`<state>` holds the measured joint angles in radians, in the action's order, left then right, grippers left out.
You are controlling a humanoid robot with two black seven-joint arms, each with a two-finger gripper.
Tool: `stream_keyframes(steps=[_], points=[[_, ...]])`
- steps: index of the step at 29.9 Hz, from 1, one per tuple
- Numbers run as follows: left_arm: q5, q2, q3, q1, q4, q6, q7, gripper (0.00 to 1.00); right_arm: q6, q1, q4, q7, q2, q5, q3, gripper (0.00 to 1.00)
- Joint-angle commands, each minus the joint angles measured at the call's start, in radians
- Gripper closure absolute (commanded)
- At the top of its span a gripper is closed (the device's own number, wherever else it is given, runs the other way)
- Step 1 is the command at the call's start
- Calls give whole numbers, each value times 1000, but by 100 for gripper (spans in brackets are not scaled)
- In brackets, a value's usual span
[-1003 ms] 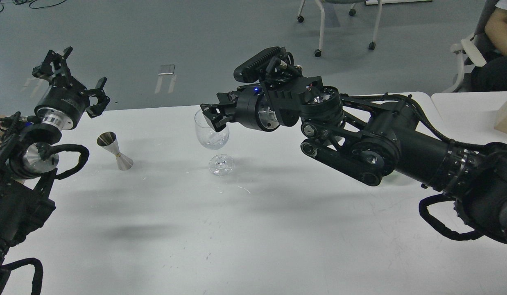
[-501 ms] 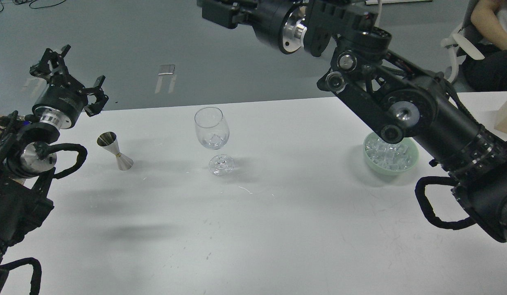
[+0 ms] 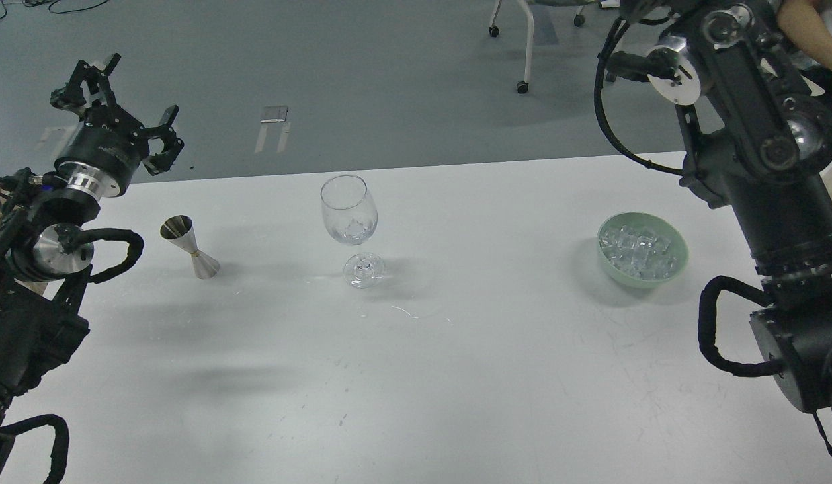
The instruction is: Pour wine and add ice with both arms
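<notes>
The right arm (image 3: 759,134) climbs out through the top edge of the view beyond the bowl, so its gripper is cut off and its state cannot be told. The left gripper (image 3: 113,111) hovers above the floor well to the left of the wine glass (image 3: 349,225), its black claws spread apart and holding nothing. The wine glass stands upright near the far middle of the white table (image 3: 416,376); a piece of ice sits low in its bowl, while any clear wine around it is too faint to make out. To the left of the glass, a steel jigger (image 3: 189,247) stands slightly tilted in the view, and whether it holds liquid cannot be seen. Well to the right of the glass, the pale green bowl (image 3: 678,259) holds the heap of ice (image 3: 638,250), glassy cubes piled to about its rim. The table is matte white with small scuffs and soft shadows. Beyond the glass lies a grey floor with two pale strips (image 3: 271,128), the legs of a wheeled chair (image 3: 523,40), and part of a seated person's arm (image 3: 812,30) at the top right corner.
</notes>
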<state>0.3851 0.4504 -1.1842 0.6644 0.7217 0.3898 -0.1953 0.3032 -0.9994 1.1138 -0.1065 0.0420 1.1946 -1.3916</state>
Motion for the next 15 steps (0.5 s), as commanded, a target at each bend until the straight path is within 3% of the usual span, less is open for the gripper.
stream_keyframes(steps=[1,3,9,15], points=[[4,1,3,0,1,18,-105,2,-3,27,-31,-1,36,-173,-66,0],[3,-2,5,-2,1,17,-128,2,-1,38,-103,-1,55,-335,-121,0],[1,-12,6,-6,-4,6,-124,2,0,50,-281,-1,93,-652,-164,0],[0,-13,6,-8,-8,4,-124,2,5,116,-292,1,99,-794,-164,0]])
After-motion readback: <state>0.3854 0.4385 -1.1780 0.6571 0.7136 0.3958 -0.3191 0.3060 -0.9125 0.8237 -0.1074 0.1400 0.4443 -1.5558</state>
